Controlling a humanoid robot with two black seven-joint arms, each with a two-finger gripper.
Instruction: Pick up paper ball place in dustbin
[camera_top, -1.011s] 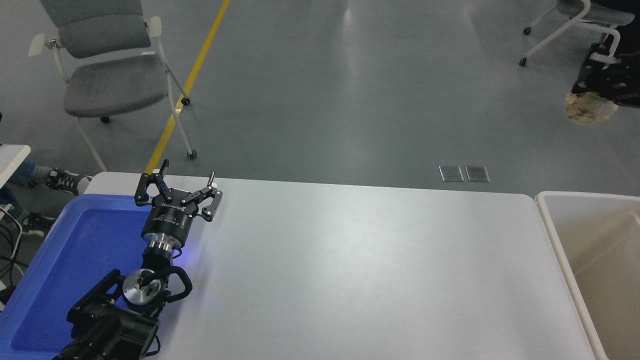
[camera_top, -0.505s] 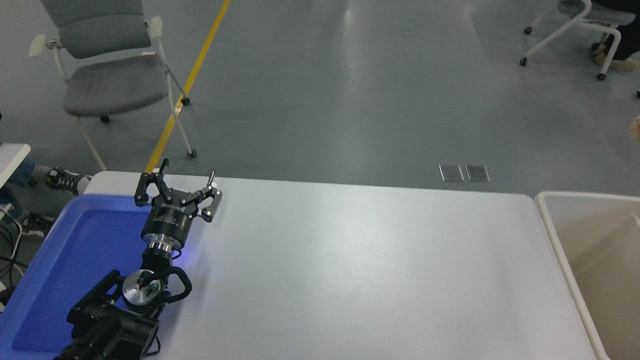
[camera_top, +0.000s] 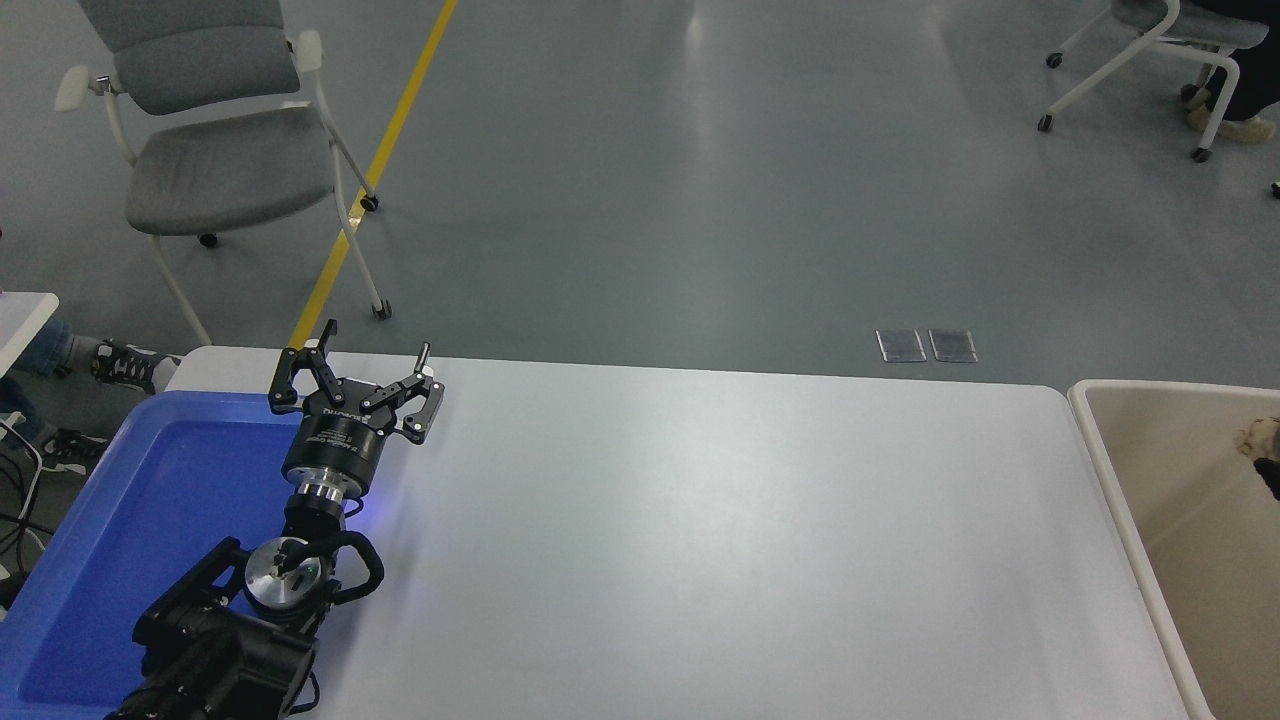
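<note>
Beige paper ball (camera_top: 1258, 437) shows at the right edge, over the dustbin (camera_top: 1110, 470). The right end effector (camera_top: 1272, 478) is a dark sliver: grip unclear. Left end effector (camera_top: 357, 385) splayed over the desk (camera_top: 700, 540).

The white rectangular table (camera_top: 700, 540) carries a shallow blue plastic tray (camera_top: 120, 520) at its left end — the large cream plastic dustbin (camera_top: 1130, 520) stands against its right end, a crumpled beige paper ball (camera_top: 1258, 437) over the bin's opening at the picture's edge.

text: none legible | my left gripper (camera_top: 352, 385) body: faint white lettering, too small and blurred to read
</note>
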